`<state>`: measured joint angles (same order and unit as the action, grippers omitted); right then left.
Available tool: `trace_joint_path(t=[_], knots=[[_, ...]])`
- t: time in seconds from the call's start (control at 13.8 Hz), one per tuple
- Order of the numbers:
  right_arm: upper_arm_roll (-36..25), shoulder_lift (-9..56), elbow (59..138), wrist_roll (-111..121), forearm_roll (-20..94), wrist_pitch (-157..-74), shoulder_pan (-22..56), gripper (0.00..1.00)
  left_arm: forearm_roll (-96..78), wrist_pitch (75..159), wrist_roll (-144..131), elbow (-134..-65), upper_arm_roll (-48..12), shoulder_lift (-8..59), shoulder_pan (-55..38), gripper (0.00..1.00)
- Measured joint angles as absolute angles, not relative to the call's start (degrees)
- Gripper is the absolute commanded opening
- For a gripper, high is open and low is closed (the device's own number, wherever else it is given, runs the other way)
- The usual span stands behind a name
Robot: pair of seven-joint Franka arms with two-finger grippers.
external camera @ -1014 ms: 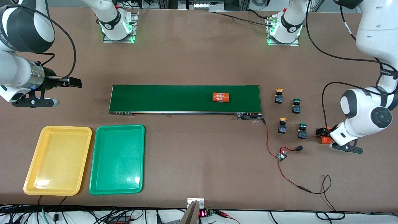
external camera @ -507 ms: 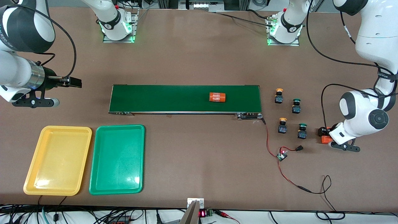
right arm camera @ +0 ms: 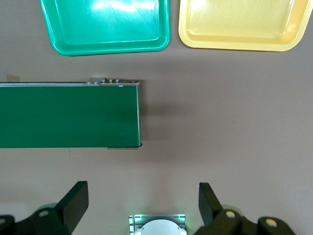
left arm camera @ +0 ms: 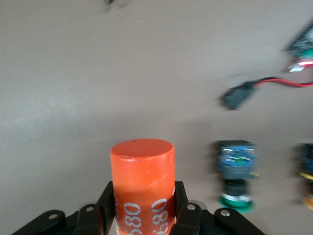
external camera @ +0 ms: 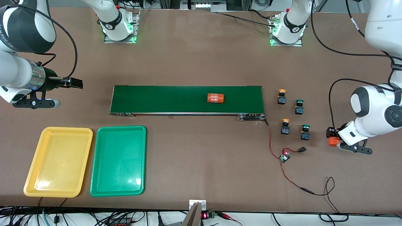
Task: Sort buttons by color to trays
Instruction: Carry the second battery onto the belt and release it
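The left gripper [external camera: 332,137] is clamped on an orange cylinder [external camera: 333,141] at the left arm's end of the table, just beside the buttons. In the front view the arm's wrist covers most of the gripper, so only a dark finger and the cylinder's end show. The left wrist view gives the grip plainly: two black fingers [left arm camera: 108,205] pinch the cylinder [left arm camera: 143,181] on either side, and its printed digits are cut off at the picture's edge. The cylinder is lifted off the table.

Four buttons stand between the belt [external camera: 187,99] and the left gripper: a yellow button [external camera: 281,96] and a green button [external camera: 299,107] farther from the front camera, another yellow one [external camera: 285,126] and another green one [external camera: 305,131] nearer. In the wrist view one green button [left arm camera: 236,175] is blurred and a yellow one is cut off at the edge.

A second cylinder [external camera: 215,98] lies on the belt. The circuit board [external camera: 285,156] with red wires lies nearer the front camera than the buttons.

The right gripper [external camera: 71,82] waits over bare table at the right arm's end, fingers [right arm camera: 73,201] wide apart. The yellow tray [external camera: 58,161] and green tray [external camera: 118,160] lie side by side, nearer the front camera than the belt.
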<state>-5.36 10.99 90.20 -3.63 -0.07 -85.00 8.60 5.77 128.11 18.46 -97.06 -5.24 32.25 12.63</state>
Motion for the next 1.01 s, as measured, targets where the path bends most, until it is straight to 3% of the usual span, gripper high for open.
trace_joint_path(t=[0.58, 1.01], knots=[[-5.4, 11.0, 90.2, -3.6, -0.1, -85.0, 8.5, 1.0, 5.7, 113.6, 30.4, -97.1, -24.1, 29.0, 11.8, 0.27], [-5.5, 11.0, 90.2, -2.0, -0.1, -85.0, 8.5, 1.0, 5.7, 111.7, 47.5, -100.3, -36.4, 29.0, 11.0, 0.29]])
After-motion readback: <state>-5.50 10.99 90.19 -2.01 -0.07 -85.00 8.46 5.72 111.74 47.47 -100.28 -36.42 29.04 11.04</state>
